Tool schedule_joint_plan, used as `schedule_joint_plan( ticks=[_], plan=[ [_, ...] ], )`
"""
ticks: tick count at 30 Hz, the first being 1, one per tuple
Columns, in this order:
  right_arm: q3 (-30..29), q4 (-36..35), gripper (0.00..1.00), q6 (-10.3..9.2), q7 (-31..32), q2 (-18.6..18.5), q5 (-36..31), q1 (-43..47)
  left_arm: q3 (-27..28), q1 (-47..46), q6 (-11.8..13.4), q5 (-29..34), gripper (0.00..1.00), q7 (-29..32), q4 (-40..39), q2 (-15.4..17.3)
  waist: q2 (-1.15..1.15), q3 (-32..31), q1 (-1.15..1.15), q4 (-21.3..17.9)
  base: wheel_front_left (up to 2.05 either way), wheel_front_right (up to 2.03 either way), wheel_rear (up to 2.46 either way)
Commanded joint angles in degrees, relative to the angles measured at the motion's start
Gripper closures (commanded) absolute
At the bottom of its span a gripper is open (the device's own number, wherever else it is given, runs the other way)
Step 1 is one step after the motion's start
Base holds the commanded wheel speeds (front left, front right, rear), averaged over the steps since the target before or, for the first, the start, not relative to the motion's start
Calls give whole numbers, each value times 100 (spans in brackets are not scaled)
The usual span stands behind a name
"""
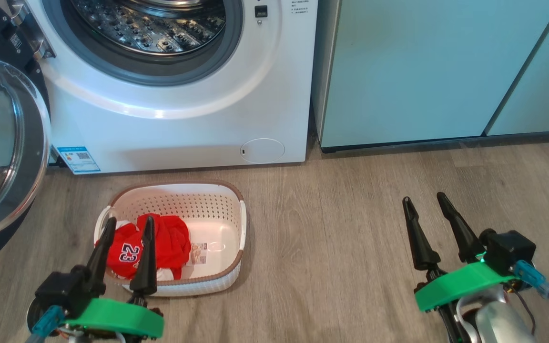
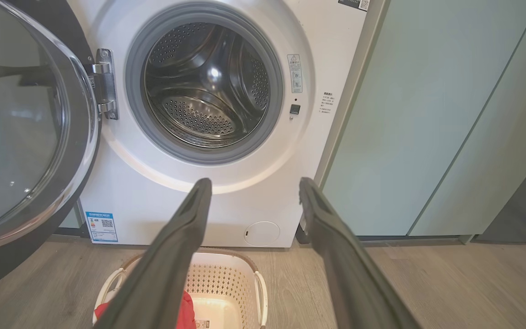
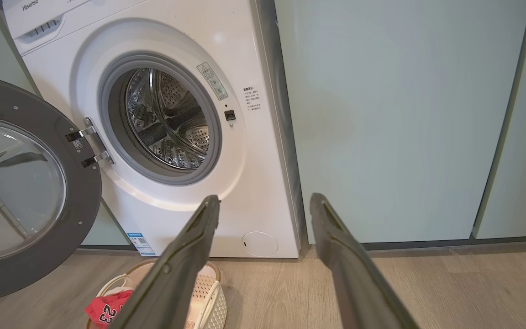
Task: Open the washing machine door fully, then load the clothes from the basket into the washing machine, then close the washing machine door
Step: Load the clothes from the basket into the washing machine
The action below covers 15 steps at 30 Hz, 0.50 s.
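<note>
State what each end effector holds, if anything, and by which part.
Nothing. Both the left end effector and right end effector are open and empty; the red jersey lies in the basket.

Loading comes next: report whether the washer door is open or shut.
Open: the door hangs swung aside on its hinges, baring the drum.

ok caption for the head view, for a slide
Washing machine door open, clothes in the basket, left gripper open over it, right gripper open above the floor.
</note>
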Motion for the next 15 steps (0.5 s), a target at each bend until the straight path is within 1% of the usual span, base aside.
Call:
schedule_joint_plan(
  ticks=[1, 7, 15],
  plan=[
    [144, -170, 0, 0, -54, 32, 38, -217, 210, -189, -32, -20, 0, -28, -144, 52, 0, 2, 0, -1, 93, -93, 0],
    [140, -172, 0, 0, -54, 32, 41, -220, 228, -215, -54, -21, 0, -28, -103, 52, 0, 10, 0, 15, 139, -139, 0],
    [131, -167, 0, 0, -54, 32, 34, -228, 241, -262, 2, 12, 0, -28, -188, 52, 0, 25, 0, 61, 196, -195, -1]
  ],
)
